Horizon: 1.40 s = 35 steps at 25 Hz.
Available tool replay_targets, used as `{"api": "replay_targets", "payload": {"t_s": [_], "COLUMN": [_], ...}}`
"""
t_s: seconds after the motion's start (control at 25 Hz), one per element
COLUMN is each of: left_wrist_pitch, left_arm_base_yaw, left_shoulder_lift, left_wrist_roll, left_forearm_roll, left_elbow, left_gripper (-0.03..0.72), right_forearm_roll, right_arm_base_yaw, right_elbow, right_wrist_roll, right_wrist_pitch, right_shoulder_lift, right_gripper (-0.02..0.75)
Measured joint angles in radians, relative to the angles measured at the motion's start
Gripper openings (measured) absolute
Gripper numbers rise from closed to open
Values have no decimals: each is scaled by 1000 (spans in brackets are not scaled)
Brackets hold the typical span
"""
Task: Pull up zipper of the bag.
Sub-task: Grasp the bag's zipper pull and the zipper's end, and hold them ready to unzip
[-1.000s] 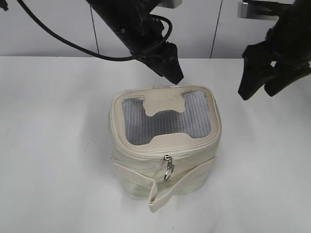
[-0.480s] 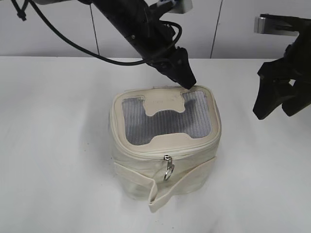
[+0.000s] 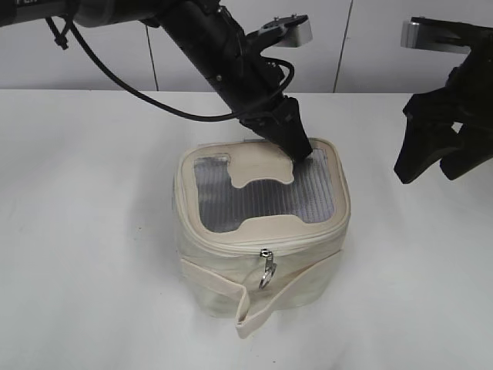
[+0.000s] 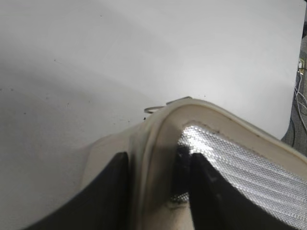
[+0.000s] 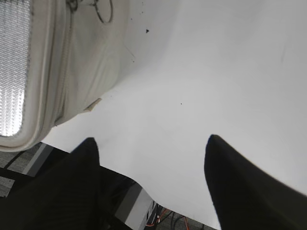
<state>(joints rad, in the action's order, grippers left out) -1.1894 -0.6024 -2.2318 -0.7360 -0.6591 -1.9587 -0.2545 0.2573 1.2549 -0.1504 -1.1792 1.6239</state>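
Observation:
The cream bag [image 3: 262, 231] stands on the white table, its grey mesh top panel [image 3: 262, 196] facing up. The zipper track [image 3: 231, 243] runs round the top rim; its silver pull and ring [image 3: 266, 268] hang at the front. My left gripper [image 3: 299, 150] is open at the far right of the rim. In the left wrist view [image 4: 159, 158] its fingers straddle the rim [image 4: 158, 139], one outside the wall, one on the mesh [image 4: 240, 163]. A second silver ring [image 4: 153, 109] shows beyond the rim. My right gripper [image 3: 427, 169] is open and empty, above the table right of the bag.
The cream strap [image 3: 254, 304] wraps the bag's lower front, its loose end hanging down. In the right wrist view the open fingers [image 5: 152, 140] frame bare table and the table edge; the bag's side [image 5: 91, 52] and ring [image 5: 103, 12] lie at upper left.
My left gripper has moved right and down from behind the bag onto its far rim. My right gripper has shifted to the right, away from the bag.

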Motion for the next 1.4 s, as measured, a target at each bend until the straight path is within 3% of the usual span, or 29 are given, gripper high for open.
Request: {"api": "replay_targets", "payload": {"t_s": [0.16, 0.24, 0.56, 0.96, 1.24, 1.4], "left_wrist_pitch": [-7, -7, -7, -14, 13, 14], "left_arm_base_yaw": [-1, -1, -2, -12, -20, -20], "left_shoulder_lift": [-9, -12, -10, 35, 65, 65], "left_wrist_roll": [0, 0, 0, 1, 0, 0], "left_forearm_roll": [1, 1, 0, 37, 31, 31], "left_elbow": [0, 0, -2, 29, 79, 80], "left_gripper": [113, 45, 42, 42, 41, 40], "right_forearm_roll": [-30, -45, -60, -54, -250, -282], "right_arm_base_yaw": [0, 0, 0, 0, 0, 0], "right_elbow": [0, 0, -45, -332, -357, -357], "right_wrist_roll": [-12, -23, -88, -169, -392, -418], "right_wrist_pitch": [20, 32, 105, 408, 472, 495], "right_shoulder_lift": [0, 0, -1, -71, -74, -74], "right_gripper": [534, 534, 534, 534, 534, 534]}}
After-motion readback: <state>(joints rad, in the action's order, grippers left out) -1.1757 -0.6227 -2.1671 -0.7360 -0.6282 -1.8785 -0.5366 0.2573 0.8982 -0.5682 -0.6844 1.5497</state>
